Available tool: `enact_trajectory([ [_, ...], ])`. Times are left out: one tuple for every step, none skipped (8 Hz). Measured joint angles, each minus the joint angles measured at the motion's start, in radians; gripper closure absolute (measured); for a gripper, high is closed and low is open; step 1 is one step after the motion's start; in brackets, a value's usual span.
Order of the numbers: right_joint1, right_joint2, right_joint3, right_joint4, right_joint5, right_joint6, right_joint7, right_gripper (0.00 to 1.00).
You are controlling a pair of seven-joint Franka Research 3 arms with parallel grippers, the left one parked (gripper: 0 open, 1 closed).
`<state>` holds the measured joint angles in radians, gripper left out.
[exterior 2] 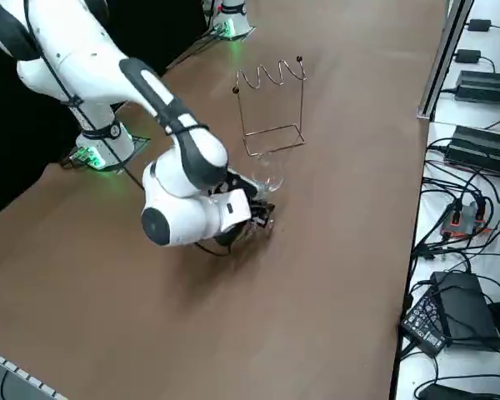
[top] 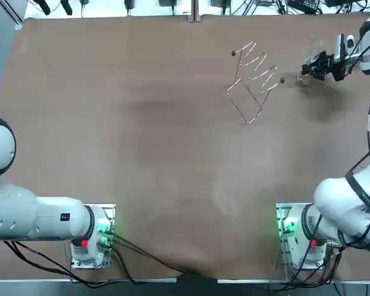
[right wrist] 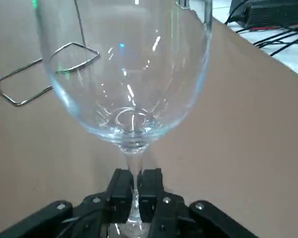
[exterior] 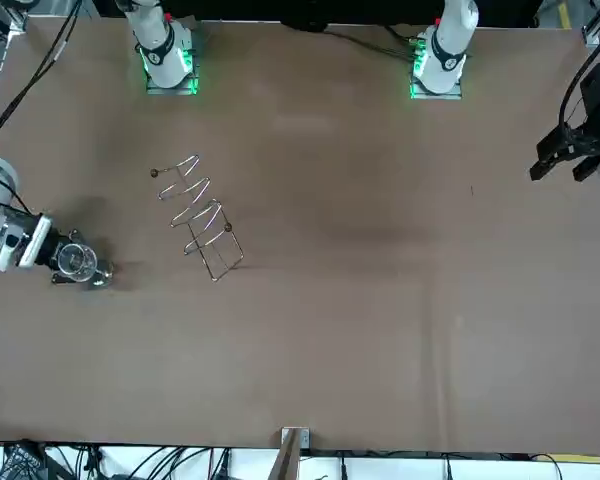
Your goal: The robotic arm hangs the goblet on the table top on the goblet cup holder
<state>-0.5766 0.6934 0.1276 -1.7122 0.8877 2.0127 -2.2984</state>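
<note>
A clear glass goblet (right wrist: 126, 74) stands upright, and my right gripper (right wrist: 135, 191) is shut on its thin stem, low near the table. The same goblet (top: 308, 69) shows in the top view at the far right with the gripper (top: 320, 66) beside it. From the front the goblet (exterior: 75, 262) sits at the left with the gripper (exterior: 58, 258) on it. The side view has the goblet (exterior 2: 268, 175) just in front of the wire goblet holder (exterior 2: 271, 104). That holder (top: 253, 80) stands upright a short way to the left of the goblet, with nothing hanging on it.
The brown table (top: 142, 135) stretches wide to the left of the holder. Cables and power units (exterior 2: 475, 150) lie past the table's far edge. My right arm's base (top: 299, 231) sits at the near edge.
</note>
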Motion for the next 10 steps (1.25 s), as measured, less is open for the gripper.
enact_trajectory([
  [0.009, -0.015, 0.000, 0.002, -0.020, 0.014, 0.018, 0.88],
  [0.019, -0.032, 0.000, 0.005, -0.042, 0.024, 0.038, 0.88],
  [0.025, -0.044, 0.000, 0.006, -0.062, 0.031, 0.050, 0.88],
  [0.028, -0.052, 0.000, 0.012, -0.080, 0.037, 0.055, 0.88],
  [0.030, -0.060, 0.000, 0.021, -0.099, 0.040, 0.056, 0.88],
  [0.034, -0.068, 0.000, 0.032, -0.117, 0.043, 0.062, 0.88],
  [0.041, -0.081, 0.000, 0.038, -0.137, 0.052, 0.076, 0.88],
  [0.051, -0.096, 0.000, 0.041, -0.169, 0.068, 0.097, 0.88],
  [0.063, -0.110, 0.000, 0.042, -0.194, 0.089, 0.117, 0.88],
  [0.072, -0.119, 0.000, 0.043, -0.206, 0.109, 0.131, 0.88],
])
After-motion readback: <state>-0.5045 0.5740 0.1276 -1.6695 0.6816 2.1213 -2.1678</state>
